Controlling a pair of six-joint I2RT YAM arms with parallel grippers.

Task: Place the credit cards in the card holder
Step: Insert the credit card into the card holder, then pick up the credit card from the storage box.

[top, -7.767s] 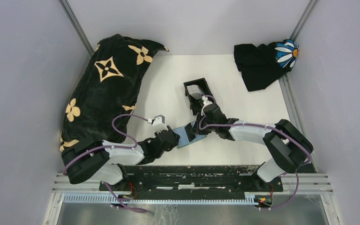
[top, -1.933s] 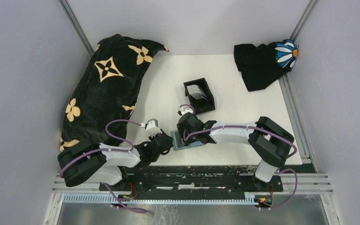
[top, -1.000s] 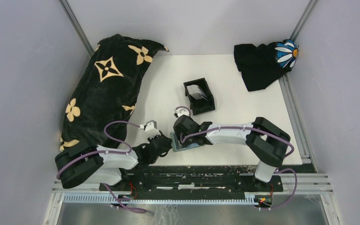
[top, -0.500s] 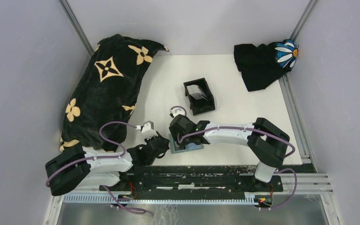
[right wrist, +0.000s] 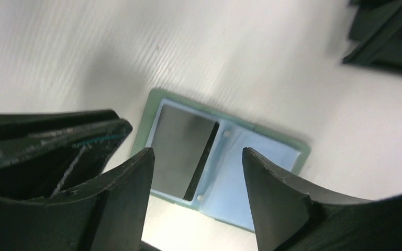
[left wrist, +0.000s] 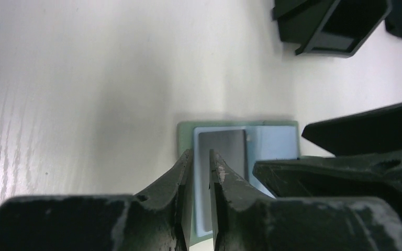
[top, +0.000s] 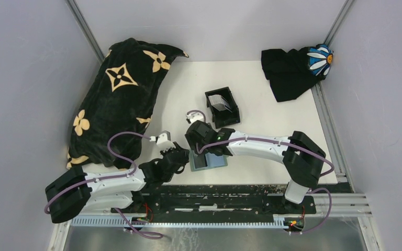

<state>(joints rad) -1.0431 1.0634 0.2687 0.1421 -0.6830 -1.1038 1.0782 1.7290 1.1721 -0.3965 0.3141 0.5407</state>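
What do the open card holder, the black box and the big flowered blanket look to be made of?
The open light-blue and grey-green card holder: thin rigid plastic, apparently; smooth, flat, with a shiny grey panel. The small black open-topped box: probably moulded plastic, matte, with straight stiff walls. The big black blanket with tan flowers: soft plush fabric, judging by its rumpled folds and velvety look.

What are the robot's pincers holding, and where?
The right pincer is open above the open grey-green and light blue plastic card holder, holding nothing. The left pincer is nearly shut at the card holder's edge; a grip cannot be told.
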